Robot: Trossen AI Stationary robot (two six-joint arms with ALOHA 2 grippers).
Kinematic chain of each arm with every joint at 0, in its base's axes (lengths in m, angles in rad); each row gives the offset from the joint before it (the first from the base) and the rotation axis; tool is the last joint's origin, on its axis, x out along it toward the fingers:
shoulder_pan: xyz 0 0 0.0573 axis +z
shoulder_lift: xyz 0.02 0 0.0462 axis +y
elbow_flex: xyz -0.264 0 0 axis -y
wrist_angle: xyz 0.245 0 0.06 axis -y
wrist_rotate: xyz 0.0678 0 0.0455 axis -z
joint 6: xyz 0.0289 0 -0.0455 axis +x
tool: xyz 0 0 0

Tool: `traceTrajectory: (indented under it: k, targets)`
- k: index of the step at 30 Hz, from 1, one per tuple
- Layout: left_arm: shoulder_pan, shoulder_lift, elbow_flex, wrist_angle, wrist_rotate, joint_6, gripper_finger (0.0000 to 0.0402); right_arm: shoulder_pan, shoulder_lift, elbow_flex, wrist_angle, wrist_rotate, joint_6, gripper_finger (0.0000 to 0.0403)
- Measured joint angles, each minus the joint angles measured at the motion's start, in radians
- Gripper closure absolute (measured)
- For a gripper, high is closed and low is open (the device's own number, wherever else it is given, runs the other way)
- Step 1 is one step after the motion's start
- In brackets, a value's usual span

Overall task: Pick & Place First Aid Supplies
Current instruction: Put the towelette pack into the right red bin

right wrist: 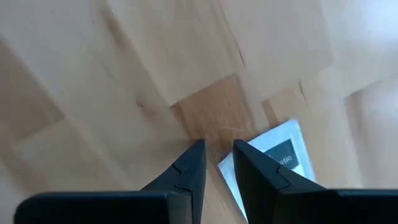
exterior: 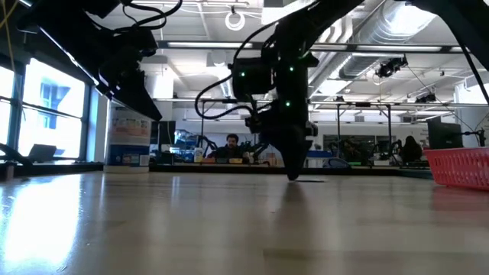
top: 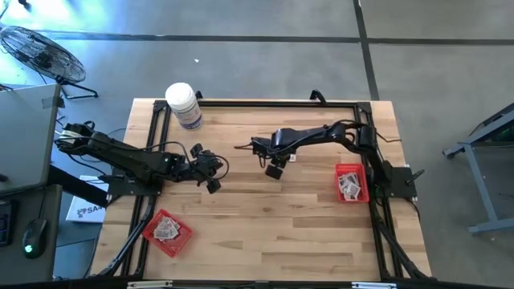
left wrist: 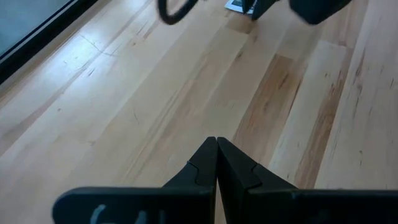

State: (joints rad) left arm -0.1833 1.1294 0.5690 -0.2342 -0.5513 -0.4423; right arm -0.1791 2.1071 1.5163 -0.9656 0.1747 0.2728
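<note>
A small white packet with dark print (right wrist: 281,154) lies flat on the wooden table near its middle; it also shows in the left wrist view as the packet (left wrist: 239,5). My right gripper (right wrist: 217,150) points down just above it, open by a narrow gap with a corner of the packet showing between the fingertips. The packet lies beside and partly behind one finger (right wrist: 252,165). In the high view, my right gripper (top: 275,171) is right of centre. My left gripper (top: 213,185) hovers shut over bare wood at the left, holding nothing (left wrist: 216,146). My right gripper comes at the packet from above, pointing down. One finger (right wrist: 249,163) stands over the packet's near edge (right wrist: 233,171) and hides it. I cannot tell whether it touches the packet. The packet lies flat on the table.
A red tray (top: 339,172) with several packets sits at the right, seen also as the red tray (exterior: 458,164). A second red tray (top: 149,238) with packets lies near the front left. A white jar (top: 183,104) stands at the far left. Black frame rails border the table.
</note>
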Motion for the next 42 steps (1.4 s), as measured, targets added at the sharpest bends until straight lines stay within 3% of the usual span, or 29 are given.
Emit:
traceTrajectory:
  k: [9,42]
  targets:
    - [0.0,0.0,0.0,0.0,0.0,0.0,0.0401,-0.031,-0.004,-0.039,0.026,-0.021,0.127,0.0327]
    - [0.0,0.0,0.0,0.0,0.003,0.0,0.0401,-0.033,-0.018,-0.041,-0.088,-0.037,0.202,0.0327]
